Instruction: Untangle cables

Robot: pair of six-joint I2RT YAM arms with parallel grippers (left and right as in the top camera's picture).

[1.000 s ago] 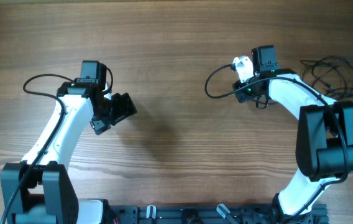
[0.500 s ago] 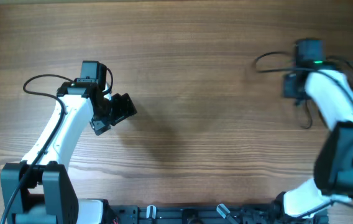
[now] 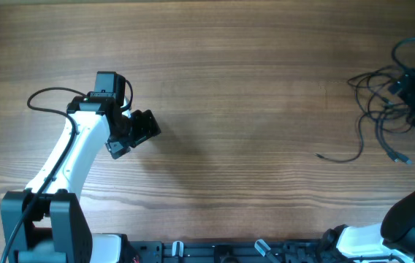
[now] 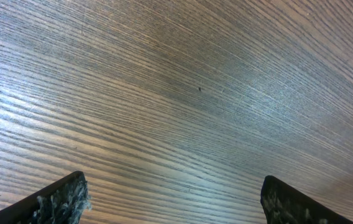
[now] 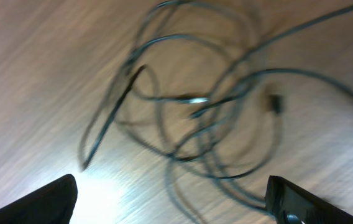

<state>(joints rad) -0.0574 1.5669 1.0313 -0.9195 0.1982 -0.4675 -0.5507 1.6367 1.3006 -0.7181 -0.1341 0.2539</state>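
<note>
At the right edge of the bench [image 3: 229, 44] the cables [image 3: 380, 102] lie heaped; the right wrist view shows their crossing loops (blurred) beyond wide right jaws. Left jaws gape over wood.

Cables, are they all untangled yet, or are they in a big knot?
Not yet. Done: very little; just one end lies stretched out from the pile. In hand: nothing. The right gripper hangs open above the cables, holding none, and the left gripper is open over bare table on the other side. Left: the cables cross each other in one loopy heap, so nearly all the pulling apart remains.
</note>
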